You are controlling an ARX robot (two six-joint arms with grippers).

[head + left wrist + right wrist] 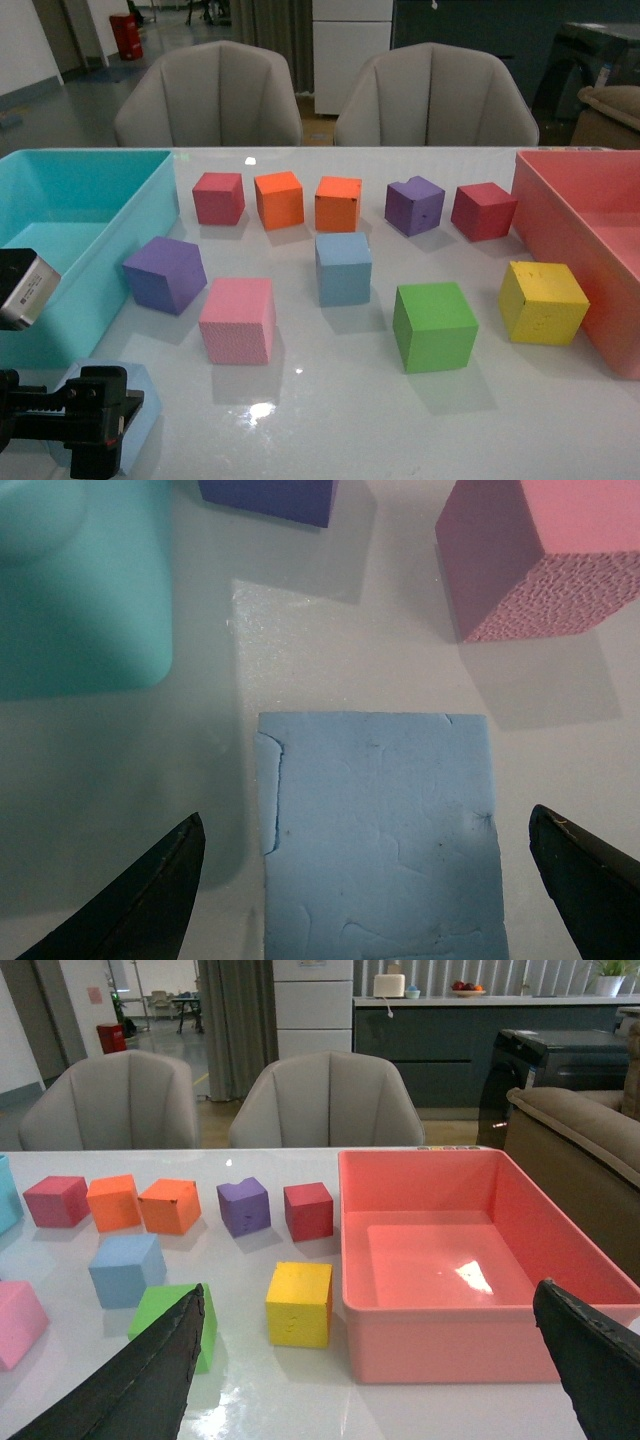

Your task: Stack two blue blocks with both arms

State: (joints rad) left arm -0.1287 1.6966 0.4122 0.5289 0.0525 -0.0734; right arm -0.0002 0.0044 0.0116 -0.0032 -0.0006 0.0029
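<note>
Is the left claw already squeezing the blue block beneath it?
No, the left gripper is open, its fingers standing clear of the blue block on both sides.

In the front view, your left arm [75,420] is matte black and blocky. A toothed rail [35,400] runs along it, and there is a small red mark near its end. Above it you have a silver-grey box [24,290] with a dark face. From the wrists, your left gripper [368,895] shows two black tapering fingers [140,905] with pale, scuffed edges. Your right gripper [370,1370] has black wedge fingers [140,1380] with a rough, grainy surface.
</note>
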